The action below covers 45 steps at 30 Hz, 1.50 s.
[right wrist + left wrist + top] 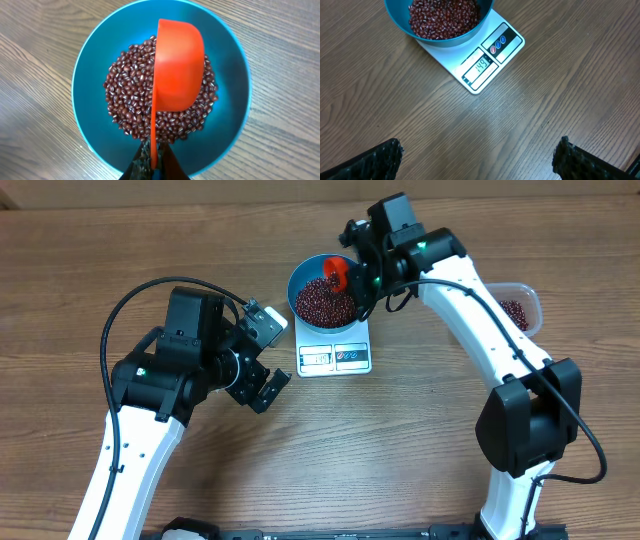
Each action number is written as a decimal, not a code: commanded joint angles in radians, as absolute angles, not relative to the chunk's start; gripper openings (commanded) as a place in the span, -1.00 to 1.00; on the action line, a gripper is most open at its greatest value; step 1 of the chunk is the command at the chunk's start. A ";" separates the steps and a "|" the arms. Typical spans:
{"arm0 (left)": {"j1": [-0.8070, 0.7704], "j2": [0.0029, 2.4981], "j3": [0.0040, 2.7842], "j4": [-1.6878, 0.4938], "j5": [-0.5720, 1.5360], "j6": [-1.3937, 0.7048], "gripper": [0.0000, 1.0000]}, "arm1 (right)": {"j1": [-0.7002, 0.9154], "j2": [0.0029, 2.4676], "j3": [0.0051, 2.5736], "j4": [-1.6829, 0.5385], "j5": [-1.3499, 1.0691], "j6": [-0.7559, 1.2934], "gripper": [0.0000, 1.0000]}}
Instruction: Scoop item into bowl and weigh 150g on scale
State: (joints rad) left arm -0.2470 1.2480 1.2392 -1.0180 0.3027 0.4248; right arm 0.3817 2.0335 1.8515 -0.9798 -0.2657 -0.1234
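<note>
The blue bowl (302,278) (90,125) (400,22) stands on the white scale (335,356) (485,62) and holds a heap of red-brown beans (318,302) (130,100) (445,17). My right gripper (154,155) (358,268) is shut on the thin handle of a red scoop (177,65) (335,273), whose cup is turned on its side above the beans. My left gripper (477,160) (262,392) hangs open over bare table to the left of the scale, nothing between its fingers (375,162). The scale's display (481,66) is lit.
A clear plastic tub (520,305) with more beans sits at the right, behind the right arm. The wooden table (60,270) runs all around the scale.
</note>
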 commanded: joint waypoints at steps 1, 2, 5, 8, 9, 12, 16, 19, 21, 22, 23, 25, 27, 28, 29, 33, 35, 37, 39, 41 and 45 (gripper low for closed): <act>-0.249 1.255 1.265 -1.018 0.304 0.426 0.99 | 0.357 1.982 1.885 -0.975 -0.342 -0.056 -0.93; -0.249 1.255 1.265 -1.017 0.303 0.426 0.99 | 0.351 1.982 1.885 -0.974 -0.347 -0.042 -0.93; -0.249 1.255 1.265 -1.017 0.304 0.426 0.99 | 0.337 1.982 1.885 -0.978 -0.370 -0.026 -0.93; -0.249 1.255 1.265 -1.017 0.304 0.426 0.99 | 0.325 1.982 1.885 -0.982 -0.388 -0.026 -0.92; -0.249 1.255 1.265 -1.017 0.304 0.426 0.99 | 0.324 1.982 1.885 -0.982 -0.387 -0.026 -0.92; -0.249 1.255 1.265 -1.017 0.303 0.426 0.99 | 0.324 1.982 1.885 -0.981 -0.388 -0.026 -0.93; -0.249 1.255 1.265 -1.017 0.304 0.426 0.99 | 0.324 1.982 1.885 -0.993 -0.387 -0.026 -0.92; -0.249 1.255 1.265 -1.017 0.303 0.426 0.99 | 0.323 1.983 1.884 -0.994 -0.387 -0.026 -0.93; -0.249 1.255 1.265 -1.017 0.303 0.426 0.99 | 0.323 1.983 1.885 -0.994 -0.387 -0.026 -0.93; -0.249 1.255 1.265 -1.017 0.304 0.426 0.99 | 0.323 1.983 1.884 -0.994 -0.388 -0.026 -0.93; -0.249 1.255 1.265 -1.017 0.304 0.426 0.99 | 0.323 1.983 1.884 -0.995 -0.388 -0.025 -0.93; -0.249 1.255 1.265 -1.017 0.304 0.426 0.99 | 0.323 1.983 1.884 -0.996 -0.388 -0.025 -0.93; -0.249 1.255 1.265 -1.017 0.304 0.426 0.99 | 0.323 1.983 1.884 -0.997 -0.388 -0.025 -0.93; -0.249 1.255 1.265 -1.017 0.304 0.426 0.99 | 0.323 1.983 1.884 -0.997 -0.388 -0.025 -0.92; -0.249 1.255 1.265 -1.017 0.304 0.426 0.99 | 0.323 1.983 1.884 -0.997 -0.388 -0.025 -0.92; -0.249 1.255 1.265 -1.017 0.304 0.426 0.99 | 0.323 1.983 1.884 -0.997 -0.392 -0.022 -0.92; -0.249 1.255 1.265 -1.017 0.304 0.426 1.00 | 0.320 1.983 1.885 -0.997 -0.395 -0.022 -0.93; -0.249 1.255 1.265 -1.017 0.304 0.426 0.99 | 0.313 1.983 1.885 -0.998 -0.397 -0.022 -0.93; -0.249 1.255 1.265 -1.017 0.304 0.426 0.99 | 0.305 1.983 1.885 -1.002 -0.405 -0.022 -0.93; -0.249 1.255 1.265 -1.017 0.304 0.426 0.99 | 0.293 1.983 1.885 -1.013 -0.406 -0.022 -0.93; -0.249 1.255 1.265 -1.017 0.303 0.426 0.99 | 0.273 1.983 1.885 -1.036 -0.407 -0.022 -0.93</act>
State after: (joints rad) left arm -0.2470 1.2484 1.2392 -1.0180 0.3031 0.4248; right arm 0.2962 2.0335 1.8515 -1.0306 -0.3946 -0.0257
